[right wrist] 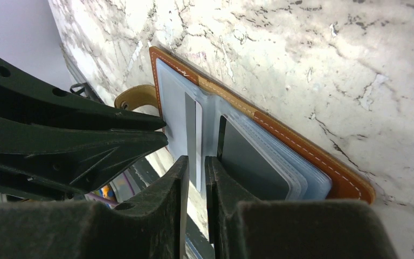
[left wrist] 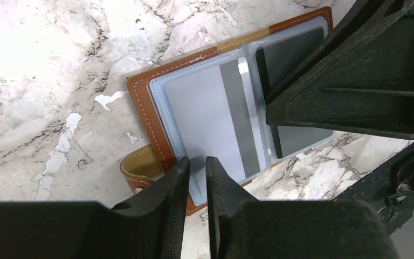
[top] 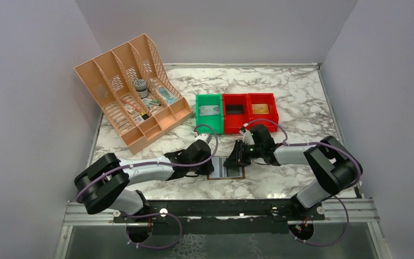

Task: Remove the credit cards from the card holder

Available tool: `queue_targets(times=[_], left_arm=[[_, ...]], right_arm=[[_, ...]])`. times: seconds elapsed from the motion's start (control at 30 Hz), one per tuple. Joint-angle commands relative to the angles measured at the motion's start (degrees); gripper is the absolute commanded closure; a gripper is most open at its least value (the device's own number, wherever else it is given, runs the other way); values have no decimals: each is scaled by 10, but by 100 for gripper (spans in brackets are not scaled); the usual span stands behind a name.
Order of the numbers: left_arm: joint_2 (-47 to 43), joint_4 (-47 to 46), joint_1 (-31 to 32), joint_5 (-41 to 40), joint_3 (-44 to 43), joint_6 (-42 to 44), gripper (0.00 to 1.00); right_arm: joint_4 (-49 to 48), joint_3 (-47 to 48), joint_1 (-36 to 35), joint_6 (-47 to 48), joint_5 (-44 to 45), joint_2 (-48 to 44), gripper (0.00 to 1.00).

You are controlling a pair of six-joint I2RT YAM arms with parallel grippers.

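Observation:
The brown leather card holder (top: 226,168) lies open and flat on the marble near the front edge, with its snap tab (left wrist: 137,167) at the left. It also shows in the left wrist view (left wrist: 145,108) and the right wrist view (right wrist: 302,145). A pale grey-blue credit card with a darker band (left wrist: 199,113) sits in the left sleeve. A dark card (left wrist: 291,54) sits in the right sleeve. My left gripper (left wrist: 198,162) is shut to a thin slit, tips on the holder's left edge. My right gripper (right wrist: 197,161) is shut to a thin slit, tips by the banded card's spine-side edge (right wrist: 198,124).
A green bin (top: 210,112) and two red bins (top: 236,112) stand behind the holder. A peach file organizer (top: 132,97) with small items stands at the back left. The table's front edge and a black rail (top: 221,208) are just in front of the holder's near side.

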State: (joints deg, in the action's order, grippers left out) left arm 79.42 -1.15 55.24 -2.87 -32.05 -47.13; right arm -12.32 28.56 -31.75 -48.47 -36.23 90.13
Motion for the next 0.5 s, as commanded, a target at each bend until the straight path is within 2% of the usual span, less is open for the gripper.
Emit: queue_targets(times=[0.0, 0.37, 0.47], left_arm=[[-6, 9, 2, -18, 7, 6, 79], [9, 9, 2, -6, 11, -4, 86], [12, 14, 2, -7, 11, -5, 87]], right_arm=[[33, 22, -3, 36, 25, 6, 81], [25, 30, -23, 16, 51, 39, 82], [9, 23, -24, 7, 46, 35, 85]])
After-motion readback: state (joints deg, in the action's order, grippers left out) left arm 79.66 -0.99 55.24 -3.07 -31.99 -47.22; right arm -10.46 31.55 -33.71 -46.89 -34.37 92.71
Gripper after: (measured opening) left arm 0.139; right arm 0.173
